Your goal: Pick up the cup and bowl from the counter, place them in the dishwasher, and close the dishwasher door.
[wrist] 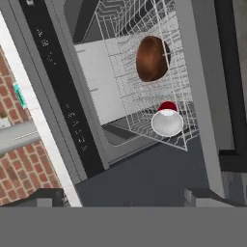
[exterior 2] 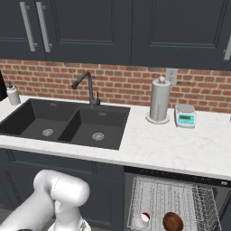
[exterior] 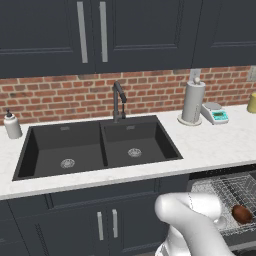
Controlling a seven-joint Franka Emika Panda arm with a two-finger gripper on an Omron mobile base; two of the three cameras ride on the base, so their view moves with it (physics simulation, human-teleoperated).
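Tool point(wrist: 124, 198) tips barely visible, cup point(wrist: 167, 118) half-seen beside bowl point(wrist: 152, 58)

Charcoal cabinetry, red brick, white stone — colours across the kitchen.

The counter point(exterior 2: 180, 151) is white with faint grey marbling; the 2-basin sink point(exterior: 95, 147) set in it is matte black, as is the faucet point(exterior 2: 88, 88). The wall point(exterior: 60, 95) is red-brown brick with pale mortar lines. The cabinet doors point(exterior: 50, 35) are dark charcoal with silver handles. The dishwasher point(wrist: 72, 116) has a black top strip and a grey wire rack point(exterior 2: 180, 203) — in it the bowl point(wrist: 152, 59) is glossy dark brown, the cup point(wrist: 167, 119) red with a white inside. The paper-towel roll point(exterior 2: 159, 101) is pale grey, the kitchen scale point(exterior 2: 185, 116) white and teal.
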